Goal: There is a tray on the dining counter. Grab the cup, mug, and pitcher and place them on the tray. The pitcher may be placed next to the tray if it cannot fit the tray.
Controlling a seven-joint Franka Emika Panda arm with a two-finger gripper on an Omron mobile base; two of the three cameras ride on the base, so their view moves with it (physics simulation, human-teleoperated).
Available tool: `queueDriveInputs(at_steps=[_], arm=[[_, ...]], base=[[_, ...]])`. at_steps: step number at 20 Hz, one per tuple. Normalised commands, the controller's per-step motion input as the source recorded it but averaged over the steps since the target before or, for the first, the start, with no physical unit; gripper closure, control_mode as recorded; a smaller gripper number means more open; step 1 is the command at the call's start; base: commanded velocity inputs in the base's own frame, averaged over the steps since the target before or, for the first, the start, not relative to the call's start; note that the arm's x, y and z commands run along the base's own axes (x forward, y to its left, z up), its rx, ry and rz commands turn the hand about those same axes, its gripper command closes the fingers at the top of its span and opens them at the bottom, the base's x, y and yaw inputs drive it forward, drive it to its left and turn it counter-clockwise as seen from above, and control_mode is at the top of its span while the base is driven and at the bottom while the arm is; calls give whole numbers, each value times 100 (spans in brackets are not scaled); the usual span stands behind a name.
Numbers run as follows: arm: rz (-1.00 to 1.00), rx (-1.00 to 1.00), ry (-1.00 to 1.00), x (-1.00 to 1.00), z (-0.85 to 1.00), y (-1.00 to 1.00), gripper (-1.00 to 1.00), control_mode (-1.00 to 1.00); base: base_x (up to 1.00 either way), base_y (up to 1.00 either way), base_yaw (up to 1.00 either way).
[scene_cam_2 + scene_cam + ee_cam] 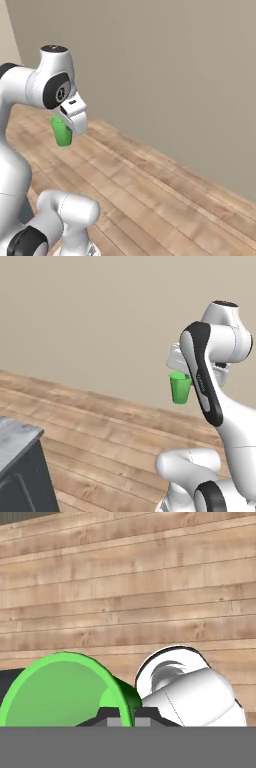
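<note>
**Cup carried high above the floor**

While the arm stood folded upward, the gripper (121,718) pinched the rim of the green cup (180,388), its 2 fingertips (111,721) pressed on the wall. The cup hung upright in mid-air over the wooden floor (100,436), near a dark grey cabinet (20,466).

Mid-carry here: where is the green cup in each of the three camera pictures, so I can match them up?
Left base view: the cup hangs right of centre, under the gripper, just left of the white-and-black forearm.
Right base view: the cup sits upper left, below the white hand.
Hand view: its open mouth fills the lower left.
Shared landmark: the wooden plank floor beneath it.
</note>
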Motion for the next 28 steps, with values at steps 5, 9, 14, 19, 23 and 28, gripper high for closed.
queueDriveInputs(at_steps=[5,9,14,19,23,28], arm=[[0,0,0,0,0,0,100,100],[0,0,0,0,0,0,100,100],[0,0,0,0,0,0,100,100],[0,0,0,0,0,0,100,100],[0,0,0,0,0,0,100,100],[0,0,0,0,0,0,100,100]], base=[[95,-80,48],[80,-64,61],[74,-64,62],[80,-64,61],[98,-58,55],[100,-59,38]])
